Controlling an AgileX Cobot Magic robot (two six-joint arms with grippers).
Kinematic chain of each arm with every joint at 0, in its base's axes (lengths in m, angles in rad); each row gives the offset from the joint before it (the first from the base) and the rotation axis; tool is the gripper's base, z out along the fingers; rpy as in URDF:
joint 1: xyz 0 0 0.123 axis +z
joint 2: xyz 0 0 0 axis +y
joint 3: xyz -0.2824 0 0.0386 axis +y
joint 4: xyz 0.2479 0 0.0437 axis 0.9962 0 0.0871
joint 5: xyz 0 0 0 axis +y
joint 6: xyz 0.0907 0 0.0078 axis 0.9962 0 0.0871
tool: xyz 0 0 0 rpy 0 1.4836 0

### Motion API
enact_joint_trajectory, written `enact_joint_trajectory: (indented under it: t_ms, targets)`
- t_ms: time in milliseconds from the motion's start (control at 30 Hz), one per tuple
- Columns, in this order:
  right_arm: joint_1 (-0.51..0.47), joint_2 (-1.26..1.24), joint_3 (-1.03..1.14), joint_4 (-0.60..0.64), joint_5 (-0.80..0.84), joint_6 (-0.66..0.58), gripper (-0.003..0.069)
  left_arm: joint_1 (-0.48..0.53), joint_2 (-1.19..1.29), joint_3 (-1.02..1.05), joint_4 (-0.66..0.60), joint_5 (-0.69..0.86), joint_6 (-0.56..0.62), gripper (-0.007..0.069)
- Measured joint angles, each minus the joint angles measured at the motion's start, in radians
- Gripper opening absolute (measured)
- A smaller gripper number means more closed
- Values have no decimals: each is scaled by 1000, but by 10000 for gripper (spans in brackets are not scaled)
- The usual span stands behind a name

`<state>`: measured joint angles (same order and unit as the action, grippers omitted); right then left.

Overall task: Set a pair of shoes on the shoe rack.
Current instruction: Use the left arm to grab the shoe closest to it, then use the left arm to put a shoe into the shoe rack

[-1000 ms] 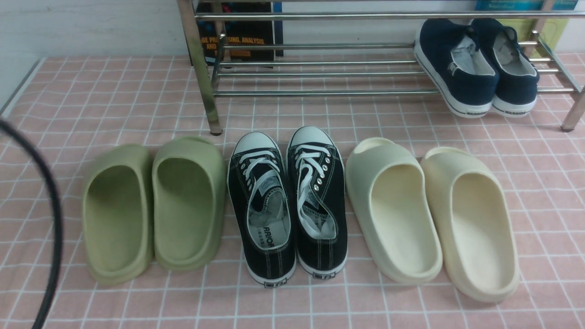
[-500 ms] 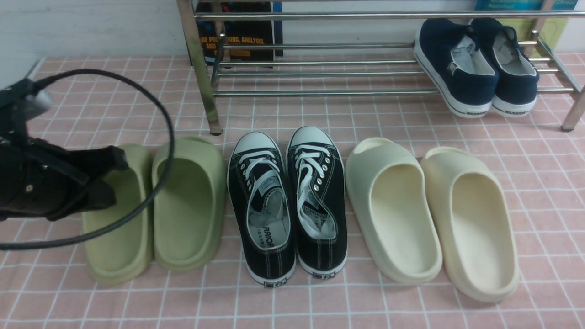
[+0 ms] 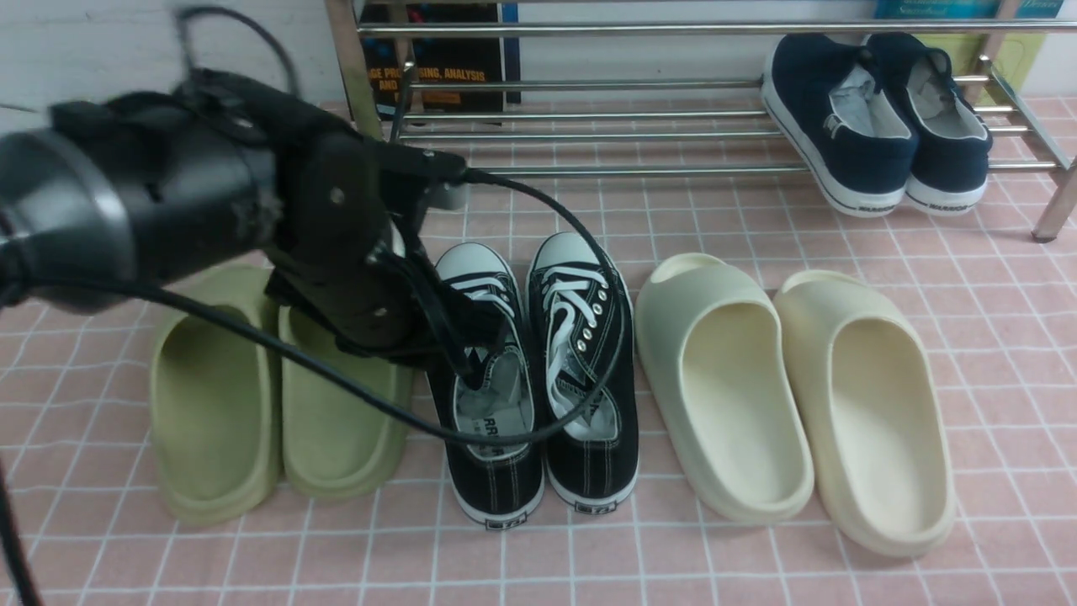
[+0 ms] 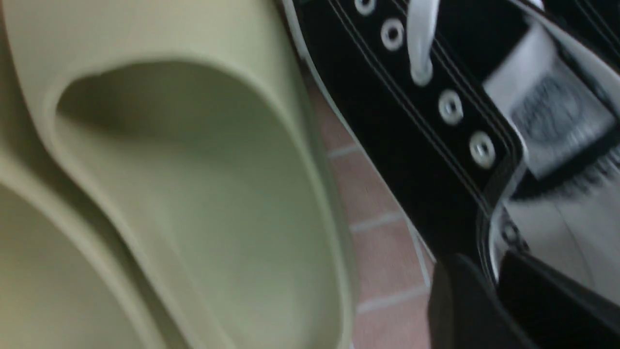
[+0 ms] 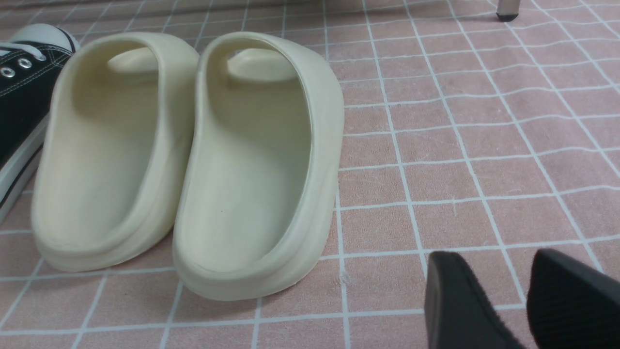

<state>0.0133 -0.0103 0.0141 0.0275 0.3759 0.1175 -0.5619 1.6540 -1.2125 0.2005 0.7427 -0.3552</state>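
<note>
At the mouth of the left black canvas sneaker, the left gripper hangs tilted downward with its jaws parted, one finger outside the shoe's left wall and the other inside the collar, so the canvas edge stands between them; the blurred wrist view does not show whether either pad touches it. A black cable from the arm loops across both laced uppers. The right black canvas sneaker sits just beside its mate, the two parallel on the pink checked mat, white toe caps pointing at the shoe rack and heels towards the robot, in front of the rack and not on it. Just beside the left sneaker lie the olive-green slides, and to the right of the pair the cream slides. On the right end of the rack's lower bars rests a pair of navy sneakers, heels outward, and a dark book stands behind the rack's left leg. The right gripper hovers low over bare mat on the far side of the cream slides, its jaws partly open with nothing between them
</note>
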Motion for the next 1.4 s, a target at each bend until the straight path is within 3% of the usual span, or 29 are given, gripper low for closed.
enact_joint_trajectory:
  t_ms: [133, 167, 233, 333, 433, 500, 600, 700, 1067, 1400]
  targets:
    - [0, 0, 0, 0, 0, 0, 237, -54, 56, -3, 105, -29, -170, 419]
    - [0, 0, 0, 0, 0, 0, 237, -54, 57, -3, 107, -31, -173, 419]
    - [0, 0, 0, 0, 0, 0, 237, -65, 86, -6, 110, -59, -196, 498]
    - [0, 0, 0, 0, 0, 0, 237, -65, 121, -7, 108, -84, -209, 516]
    - [0, 0, 0, 0, 0, 0, 237, -65, 158, -7, 112, -88, -221, 449]
    - [0, 0, 0, 0, 0, 0, 237, -65, 182, -7, 128, -87, -241, 360]
    - [0, 0, 0, 0, 0, 0, 237, -65, 192, -8, 183, -74, -308, 162]
    - [0, 0, 0, 0, 0, 0, 237, -65, 181, -21, 233, -39, -381, 41]
    - [0, 0, 0, 0, 0, 0, 237, -60, 78, -206, 328, 34, -398, 22]
    - [0, 0, 0, 0, 0, 0, 237, 30, 252, -477, 304, 17, -385, 22]
